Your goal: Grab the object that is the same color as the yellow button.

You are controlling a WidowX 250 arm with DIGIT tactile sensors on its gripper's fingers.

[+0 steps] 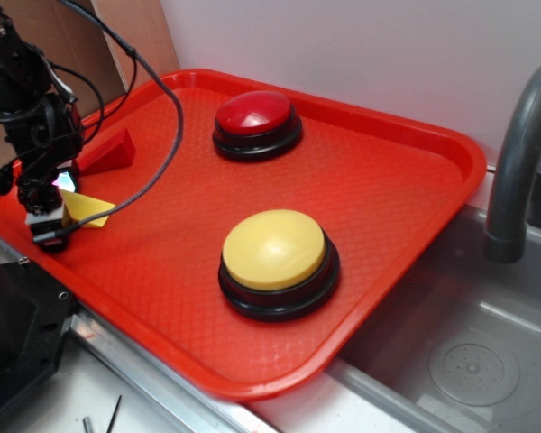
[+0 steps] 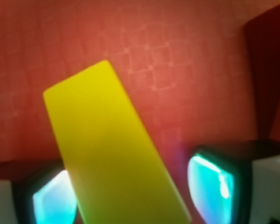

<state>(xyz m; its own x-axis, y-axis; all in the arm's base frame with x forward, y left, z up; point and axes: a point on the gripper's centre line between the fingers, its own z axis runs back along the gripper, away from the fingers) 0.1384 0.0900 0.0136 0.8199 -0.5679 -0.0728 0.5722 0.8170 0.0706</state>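
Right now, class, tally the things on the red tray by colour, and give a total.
Yellow: 2, the yellow button and the yellow wedge
Red: 2, the red button and the red wedge
Total: 4

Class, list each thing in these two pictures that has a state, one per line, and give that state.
Gripper: down at the tray, fingers either side of the yellow wedge, with a gap on one side.
Yellow wedge: lying on the tray, between the fingers.
Red wedge: lying on the tray, untouched.
Yellow button: upright, nothing on it.
Red button: upright, nothing on it.
Tray: flat beside the sink.
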